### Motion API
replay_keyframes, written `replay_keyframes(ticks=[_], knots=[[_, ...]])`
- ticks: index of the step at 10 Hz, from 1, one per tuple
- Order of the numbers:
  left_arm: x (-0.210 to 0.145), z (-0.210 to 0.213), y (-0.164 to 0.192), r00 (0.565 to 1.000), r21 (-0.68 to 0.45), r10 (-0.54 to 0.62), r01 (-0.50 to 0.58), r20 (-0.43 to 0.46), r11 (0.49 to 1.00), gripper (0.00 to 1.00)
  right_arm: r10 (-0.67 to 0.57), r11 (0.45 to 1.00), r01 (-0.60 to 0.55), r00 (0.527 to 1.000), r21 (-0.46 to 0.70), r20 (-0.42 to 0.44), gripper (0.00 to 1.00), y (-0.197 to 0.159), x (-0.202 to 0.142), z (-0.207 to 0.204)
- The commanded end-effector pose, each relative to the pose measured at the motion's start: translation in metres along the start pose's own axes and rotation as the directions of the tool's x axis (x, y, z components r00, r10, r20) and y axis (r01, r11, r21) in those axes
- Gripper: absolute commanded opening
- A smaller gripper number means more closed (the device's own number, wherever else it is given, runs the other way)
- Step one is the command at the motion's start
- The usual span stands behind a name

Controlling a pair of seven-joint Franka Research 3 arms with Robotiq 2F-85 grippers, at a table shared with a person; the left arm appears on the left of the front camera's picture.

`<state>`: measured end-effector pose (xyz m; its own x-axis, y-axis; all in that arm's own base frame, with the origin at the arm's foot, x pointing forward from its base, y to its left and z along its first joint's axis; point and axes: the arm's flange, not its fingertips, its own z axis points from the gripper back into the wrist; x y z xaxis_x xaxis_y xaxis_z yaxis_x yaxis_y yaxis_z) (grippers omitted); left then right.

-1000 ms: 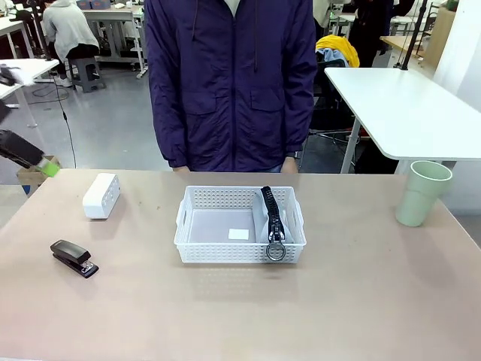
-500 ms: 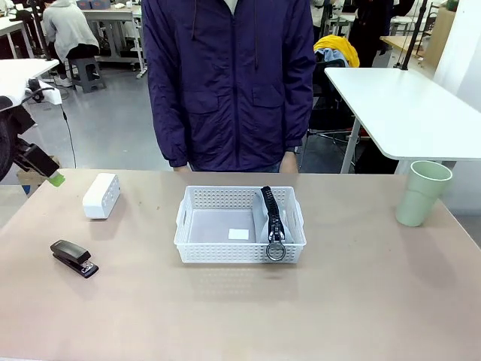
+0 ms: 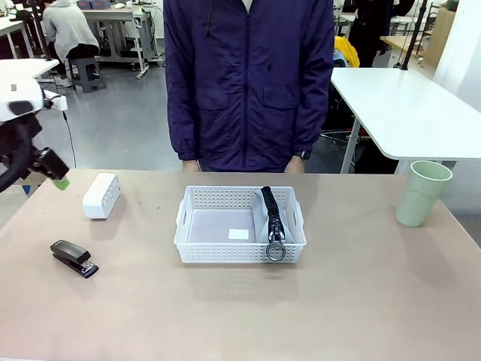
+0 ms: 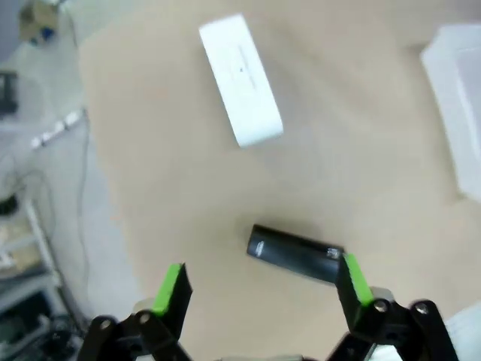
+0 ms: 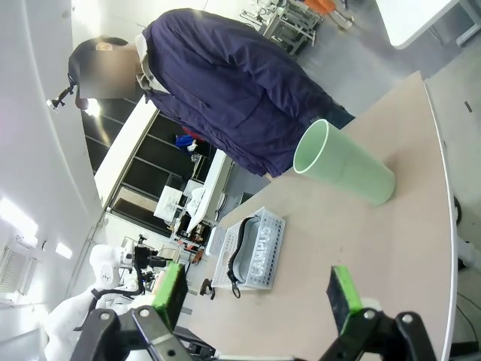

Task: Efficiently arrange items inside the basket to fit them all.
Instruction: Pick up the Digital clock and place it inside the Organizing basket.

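Observation:
The white basket (image 3: 197, 224) stands mid-table with the grey pouch (image 3: 272, 218) on edge along its right wall, the metal ring hanging over the front rim. A small white box (image 3: 101, 195) and a black stapler (image 3: 74, 257) lie on the left; the pale green cup (image 3: 422, 192) stands far right. My left gripper (image 3: 54, 173) hovers at the left edge, above and left of the box. In the left wrist view it (image 4: 261, 280) is open over the stapler (image 4: 294, 254), with the box (image 4: 240, 79) beyond. My right gripper (image 5: 257, 295) is open and holds nothing, with the cup (image 5: 342, 162) and basket (image 5: 263, 244) farther off.
A person in a dark purple jacket (image 3: 248, 83) stands at the far edge, hands down behind the table. A white label (image 3: 238, 234) lies on the basket floor. Bare tabletop (image 3: 240, 316) runs along the near side and between basket and cup.
My left gripper has swung in from the left edge and dropped a little toward the white box. The person has shifted slightly to the right. Items on the table have not moved.

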<state>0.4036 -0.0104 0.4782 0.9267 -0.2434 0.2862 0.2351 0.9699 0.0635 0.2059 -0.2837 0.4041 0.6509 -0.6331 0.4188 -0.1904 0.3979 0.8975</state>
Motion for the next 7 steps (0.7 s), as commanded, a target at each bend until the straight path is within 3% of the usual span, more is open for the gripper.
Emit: replay_keyframes(ticks=[1,2,3,6,7], knots=[[0.057,-0.015,-0.009,0.984,0.012,0.170,-0.170,-0.059,0.985,1.00,0.031,0.999,-0.031,0.999,0.014,0.016,1.00,0.000,0.002,-0.002],[0.077,-0.027,-0.014,0.967,0.034,0.248,-0.247,-0.054,0.969,1.00,0.031,0.999,-0.031,0.999,0.014,0.016,1.00,0.000,0.002,-0.002],[0.093,-0.037,-0.014,0.965,0.033,0.247,-0.245,-0.088,0.969,1.00,0.031,0.999,-0.031,0.999,0.014,0.016,1.00,0.000,0.002,-0.002],[0.130,-0.059,-0.010,0.936,0.104,0.346,-0.339,-0.064,0.935,1.00,0.031,0.999,-0.031,0.999,0.014,0.016,1.00,0.000,0.002,-0.002],[0.136,-0.062,-0.010,0.941,0.090,0.326,-0.319,-0.086,0.944,1.00,0.031,0.999,-0.031,0.999,0.014,0.016,1.00,0.000,0.002,-0.002]])
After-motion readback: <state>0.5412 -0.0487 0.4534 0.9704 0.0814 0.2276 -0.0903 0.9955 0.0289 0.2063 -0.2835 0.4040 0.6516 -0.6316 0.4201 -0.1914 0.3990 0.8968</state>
